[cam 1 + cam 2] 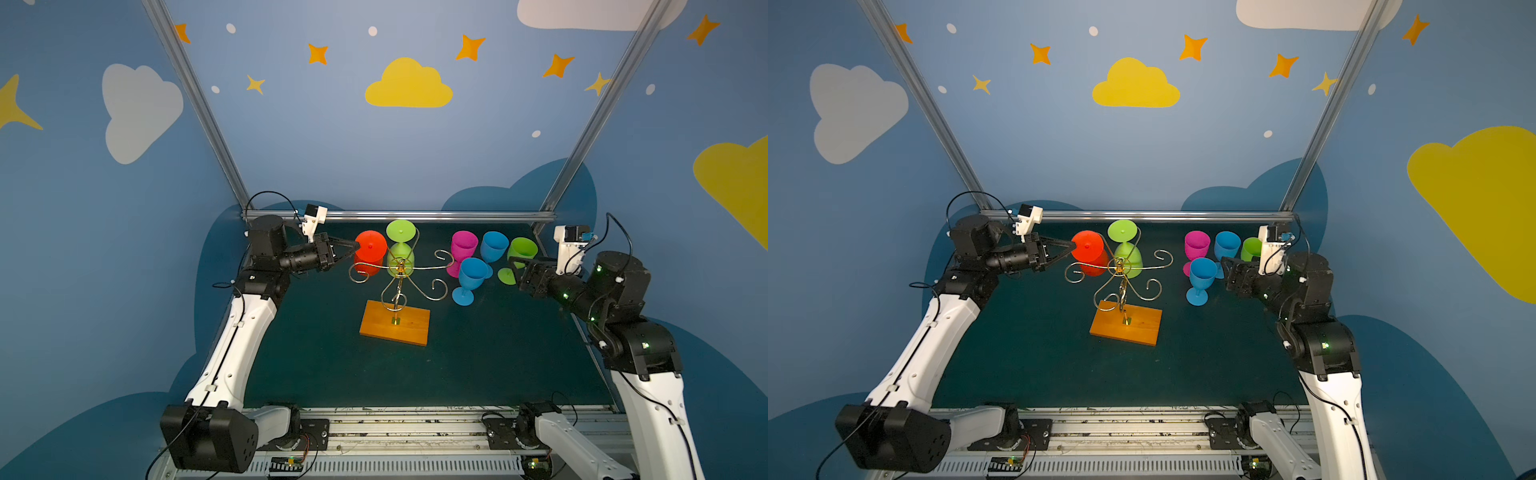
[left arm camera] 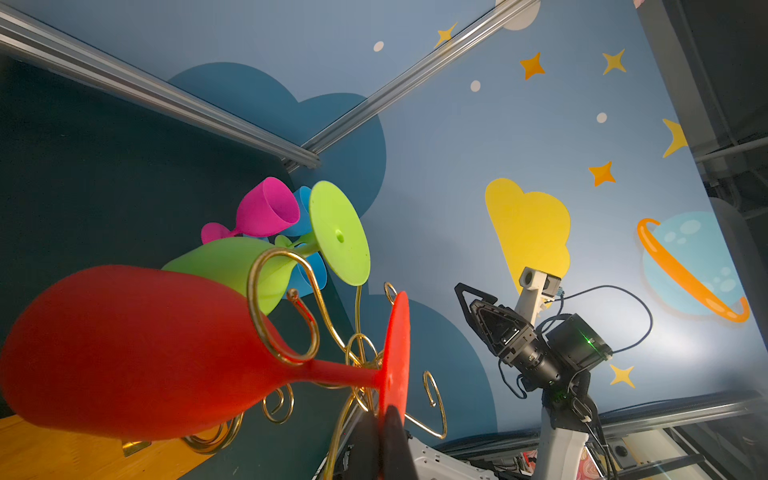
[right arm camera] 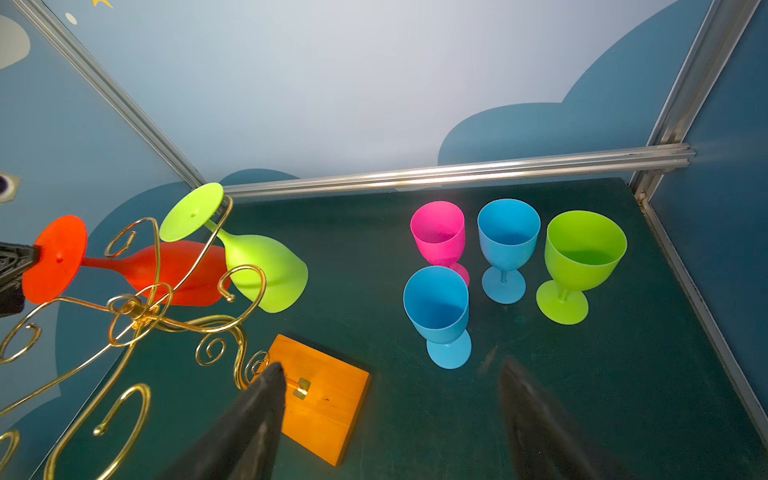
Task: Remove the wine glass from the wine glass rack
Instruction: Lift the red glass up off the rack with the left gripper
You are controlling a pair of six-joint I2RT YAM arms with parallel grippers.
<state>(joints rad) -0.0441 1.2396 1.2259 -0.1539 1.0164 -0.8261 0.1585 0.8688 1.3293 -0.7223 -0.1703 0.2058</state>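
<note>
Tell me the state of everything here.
wine glass rack, upright, holding two glasses.
red wine glass, hanging inverted on rack.
hung green glass, inverted on rack, untouched.
pink glass, upright.
near blue glass, upright.
far blue glass, upright.
standing green glass, upright.
left gripper, shut on red wine glass's foot.
right gripper, open, empty.

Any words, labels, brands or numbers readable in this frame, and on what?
No text can be read.
On the red wine glass and the wine glass rack: no print visible.
On the wall decals: clouds and stars, no letters.
On the circuit board at the front rail: any marking is too small to read.
</note>
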